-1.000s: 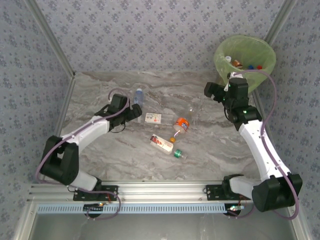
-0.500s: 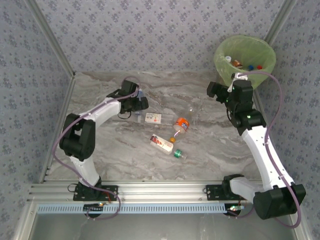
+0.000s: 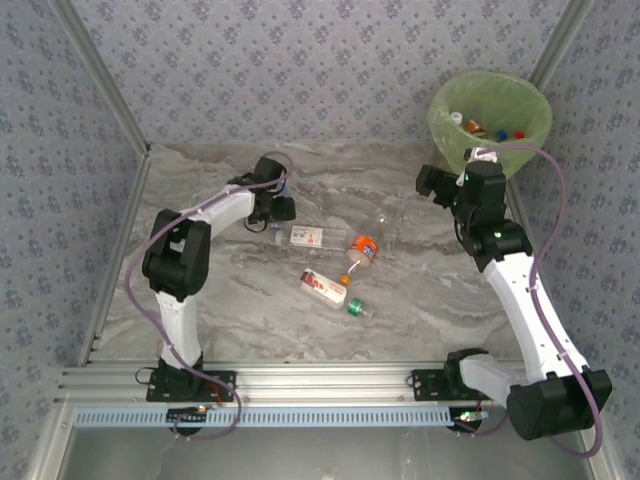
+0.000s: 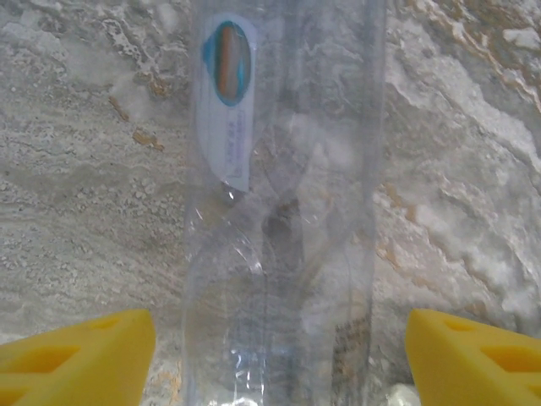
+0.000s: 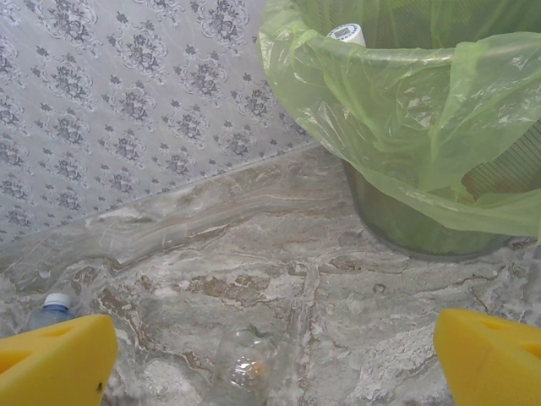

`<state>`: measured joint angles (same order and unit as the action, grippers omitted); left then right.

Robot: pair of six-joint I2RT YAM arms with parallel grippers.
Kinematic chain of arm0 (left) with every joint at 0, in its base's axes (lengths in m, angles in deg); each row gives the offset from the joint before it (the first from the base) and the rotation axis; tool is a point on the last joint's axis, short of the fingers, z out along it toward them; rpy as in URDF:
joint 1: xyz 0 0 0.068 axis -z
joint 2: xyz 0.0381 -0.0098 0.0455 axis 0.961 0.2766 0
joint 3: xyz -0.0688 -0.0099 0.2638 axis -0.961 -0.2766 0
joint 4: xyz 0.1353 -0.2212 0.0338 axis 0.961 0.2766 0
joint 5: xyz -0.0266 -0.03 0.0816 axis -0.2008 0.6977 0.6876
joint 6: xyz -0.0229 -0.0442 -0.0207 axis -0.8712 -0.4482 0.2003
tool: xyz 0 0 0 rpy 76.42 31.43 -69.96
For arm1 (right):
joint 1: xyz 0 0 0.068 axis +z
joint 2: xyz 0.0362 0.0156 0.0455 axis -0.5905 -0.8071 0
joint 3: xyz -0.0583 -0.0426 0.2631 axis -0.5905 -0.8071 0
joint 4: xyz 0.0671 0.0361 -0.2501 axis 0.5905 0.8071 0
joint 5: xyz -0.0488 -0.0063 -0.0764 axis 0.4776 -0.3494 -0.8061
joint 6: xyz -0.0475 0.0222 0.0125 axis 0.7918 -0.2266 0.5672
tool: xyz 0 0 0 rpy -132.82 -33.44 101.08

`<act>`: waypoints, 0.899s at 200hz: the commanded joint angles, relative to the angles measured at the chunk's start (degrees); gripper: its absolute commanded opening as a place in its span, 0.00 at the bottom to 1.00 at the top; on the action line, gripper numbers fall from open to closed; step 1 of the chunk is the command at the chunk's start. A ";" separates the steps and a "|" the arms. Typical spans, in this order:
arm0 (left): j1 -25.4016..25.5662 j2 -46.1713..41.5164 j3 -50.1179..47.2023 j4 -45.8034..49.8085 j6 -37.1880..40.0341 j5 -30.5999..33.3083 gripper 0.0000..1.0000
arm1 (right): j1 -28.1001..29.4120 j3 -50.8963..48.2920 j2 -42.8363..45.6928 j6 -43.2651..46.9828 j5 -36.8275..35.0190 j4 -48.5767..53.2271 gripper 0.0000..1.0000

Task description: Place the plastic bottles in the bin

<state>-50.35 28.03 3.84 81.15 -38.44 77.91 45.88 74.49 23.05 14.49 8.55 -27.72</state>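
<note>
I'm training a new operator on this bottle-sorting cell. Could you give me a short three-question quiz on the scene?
1. True or false: the bin already holds bottles.
2. What lies between the fingers of the left gripper? A) a clear bottle B) an orange-labelled bottle C) nothing
3. Fill in: the right gripper is ___.
Key: 1 true; 2 A; 3 open.

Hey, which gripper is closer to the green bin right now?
Right. The right gripper sits just in front of the bin, at its near left side. The left gripper is far across the table, open around a clear bottle lying there.
</note>
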 commanded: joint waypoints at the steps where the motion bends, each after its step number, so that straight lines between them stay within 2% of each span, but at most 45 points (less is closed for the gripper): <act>1: -0.79 1.64 2.08 1.83 1.85 0.83 0.72 | 0.28 -0.71 -0.12 -1.49 -0.65 0.79 0.98; 46: -2.13 4.31 3.87 3.33 7.83 -2.17 0.71 | 0.45 -0.94 -1.31 -2.17 0.57 -0.83 0.98; 93: -2.73 6.79 4.90 3.04 9.02 -3.92 0.67 | 0.85 -0.53 -3.05 -2.02 1.36 -0.99 0.97; 131: -2.73 7.10 4.49 2.63 9.82 -3.35 0.59 | 1.10 0.43 -3.64 -1.67 1.79 0.00 0.97; 180: -2.35 3.39 1.00 -0.72 10.84 -4.16 0.51 | 1.23 0.25 -4.11 -1.64 1.34 -0.52 0.98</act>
<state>-53.26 34.02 7.21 82.29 -29.08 75.50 46.74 74.16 19.56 13.24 9.88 -27.96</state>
